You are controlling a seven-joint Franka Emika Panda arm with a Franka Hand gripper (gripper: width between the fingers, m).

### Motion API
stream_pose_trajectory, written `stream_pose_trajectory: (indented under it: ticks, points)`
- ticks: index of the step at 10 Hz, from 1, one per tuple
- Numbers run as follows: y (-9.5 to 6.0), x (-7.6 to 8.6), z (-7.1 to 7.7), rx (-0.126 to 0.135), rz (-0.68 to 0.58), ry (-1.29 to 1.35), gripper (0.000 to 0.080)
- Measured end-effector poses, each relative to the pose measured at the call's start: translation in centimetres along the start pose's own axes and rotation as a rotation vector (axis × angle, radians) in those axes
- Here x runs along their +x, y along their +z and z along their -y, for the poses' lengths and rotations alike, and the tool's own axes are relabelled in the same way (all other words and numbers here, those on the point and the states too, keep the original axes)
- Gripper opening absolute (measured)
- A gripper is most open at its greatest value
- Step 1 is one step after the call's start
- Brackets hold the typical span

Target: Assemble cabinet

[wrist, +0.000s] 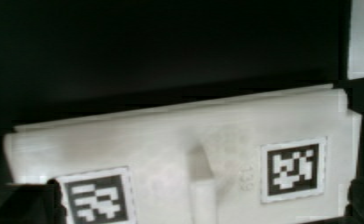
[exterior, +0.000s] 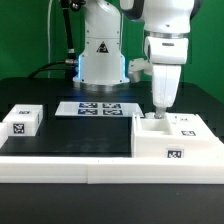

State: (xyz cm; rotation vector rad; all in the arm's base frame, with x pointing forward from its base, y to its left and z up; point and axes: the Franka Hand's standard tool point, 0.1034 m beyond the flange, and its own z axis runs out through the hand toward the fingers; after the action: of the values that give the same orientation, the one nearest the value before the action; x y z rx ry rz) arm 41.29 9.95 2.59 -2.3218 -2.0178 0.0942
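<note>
**Table** [exterior: 80, 138]: black work surface that carries everything listed below.

**Arm** [exterior: 165, 30]: white Panda. It descends on the exterior view's right, with the wrist upright over the cabinet.

**Cabinet** [exterior: 185, 140]: large white box lying flat at the front of the table on the exterior view's right. One tag shows on its front face and another on top, and a recess opens in the top at the end nearer the table's middle. In the wrist view it fills the lower half of the frame [wrist: 161, 140], with two tags facing the camera.

**Marker board** [exterior: 97, 108]: flat, at centre rear before the robot's base, apart from the cabinet.

**Small white block** [exterior: 22, 120]: two tags, at the exterior view's far left, well apart from the rest.

**Gripper** [exterior: 159, 110]: its tips are at the cabinet's recessed end. The wrist view is blurred, so I cannot tell whether the jaws, which stand wide apart, touch the plastic.

**Hazards, as judged:**
- A grip taken this near one end would leave most of the box hanging to one side, so it could pivot or slip when lifted.
- A descent slightly off line could land a fingertip on the rim and shove the box across the smooth table.
</note>
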Motion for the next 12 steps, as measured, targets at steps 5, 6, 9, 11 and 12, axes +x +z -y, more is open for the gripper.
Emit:
stream_pose_trajectory:
  ticks: [5, 6, 9, 11, 12]
  points:
    - [0.76, 0.57, 0.08, -0.009, -0.015, -0.002, 0.0797]
    - [0.82, 0.51, 0.09, -0.008, -0.015, -0.001, 0.0700]
    - [1.14, 0.32, 0.24, 0.000, -0.014, 0.003, 0.0349]
    - [1.29, 0.26, 0.30, 0.003, -0.014, 0.004, 0.0156]
    - [1.14, 0.35, 0.06, -0.009, -0.020, 0.005, 0.0070]
